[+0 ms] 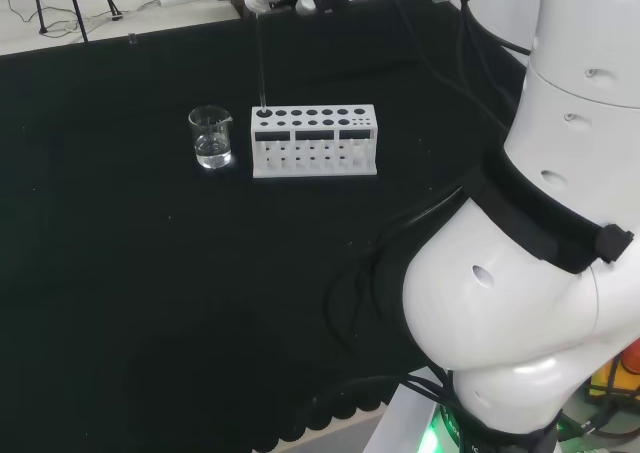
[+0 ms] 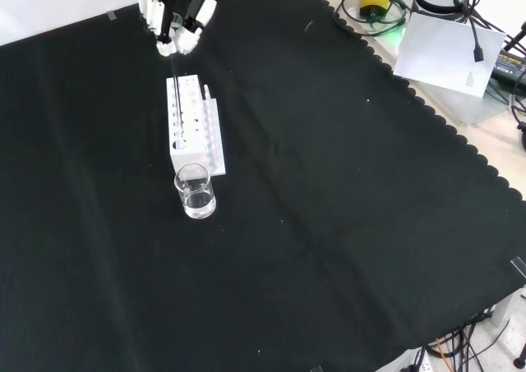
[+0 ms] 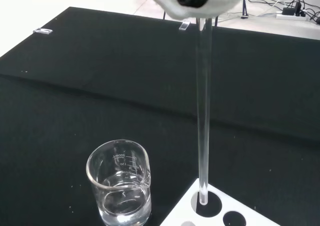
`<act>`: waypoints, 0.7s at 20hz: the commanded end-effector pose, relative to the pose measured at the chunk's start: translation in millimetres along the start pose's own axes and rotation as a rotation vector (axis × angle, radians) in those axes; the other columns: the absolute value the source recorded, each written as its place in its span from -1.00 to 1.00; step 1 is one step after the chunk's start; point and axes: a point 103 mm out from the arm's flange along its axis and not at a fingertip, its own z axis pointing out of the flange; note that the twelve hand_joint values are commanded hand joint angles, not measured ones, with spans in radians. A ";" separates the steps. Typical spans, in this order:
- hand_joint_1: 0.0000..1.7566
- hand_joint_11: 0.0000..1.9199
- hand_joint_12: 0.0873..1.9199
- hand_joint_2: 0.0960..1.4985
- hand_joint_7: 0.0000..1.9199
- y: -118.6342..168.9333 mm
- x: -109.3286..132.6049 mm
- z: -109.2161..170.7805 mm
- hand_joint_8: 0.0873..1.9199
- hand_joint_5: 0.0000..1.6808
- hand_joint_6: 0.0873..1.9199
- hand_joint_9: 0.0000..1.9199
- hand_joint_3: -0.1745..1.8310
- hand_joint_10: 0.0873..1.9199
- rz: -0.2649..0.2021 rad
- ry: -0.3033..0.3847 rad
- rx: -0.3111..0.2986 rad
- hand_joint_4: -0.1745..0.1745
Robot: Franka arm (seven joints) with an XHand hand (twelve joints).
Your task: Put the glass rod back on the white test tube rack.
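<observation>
Hand [image 2: 177, 19] around upright glass rod [image 3: 203, 111], tip in rack [image 1: 315, 141] hole.

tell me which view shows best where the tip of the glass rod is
The wrist view: the glass rod runs down close and large, its tip in a corner hole of the white rack. In the head view it is a faint line above the rack's left end; in the front view it overlaps the rack below the hand.

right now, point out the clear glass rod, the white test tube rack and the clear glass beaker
clear glass rod [image 3: 203, 116], wrist view, mid shaft
white test tube rack [image 1: 315, 163], head view, front wall
clear glass beaker [image 2: 195, 193], front view, side wall
</observation>
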 end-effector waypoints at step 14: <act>0.48 0.49 -0.05 0.36 0.22 15.3 -14.7 61.0 0.01 0.37 -0.64 0.68 -0.82 -0.14 0.000 0.034 0.087 -1.00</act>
